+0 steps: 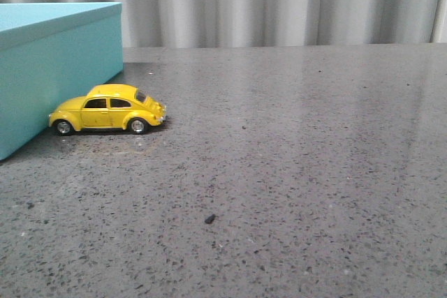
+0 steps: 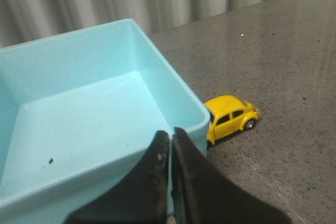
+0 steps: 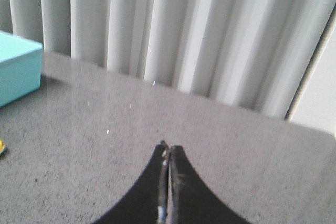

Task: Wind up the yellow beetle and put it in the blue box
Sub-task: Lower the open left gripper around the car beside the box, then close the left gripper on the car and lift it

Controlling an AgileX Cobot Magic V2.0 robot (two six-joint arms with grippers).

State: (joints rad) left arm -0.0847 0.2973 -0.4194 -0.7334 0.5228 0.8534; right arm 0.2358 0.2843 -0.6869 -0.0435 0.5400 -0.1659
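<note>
Turquoise-blue cardboard-like rectangular box [image 1: 56, 68] stood at the far left edge of the speckled grey stone tabletop [image 1: 293, 172], open on top in the left wrist view, its pale interior bare but for a dark speck. Just beside its right-hand wall sat the small bright yellow toy Beetle car [image 1: 108, 109] on all four black tyres, side-on to the front camera, close against the box, though contact could not be made out. A tiny dark crumb [image 1: 209, 219] lay nearer the front edge, right of the car. The left gripper [image 2: 171, 136] hung over the box's near rim, its black jaws pressed together on nothing. The right gripper [image 3: 167, 148] hovered above bare tabletop toward the right side, jaws likewise closed and empty. Pleated grey curtain [image 1: 279, 1] ran behind the far edge.
</note>
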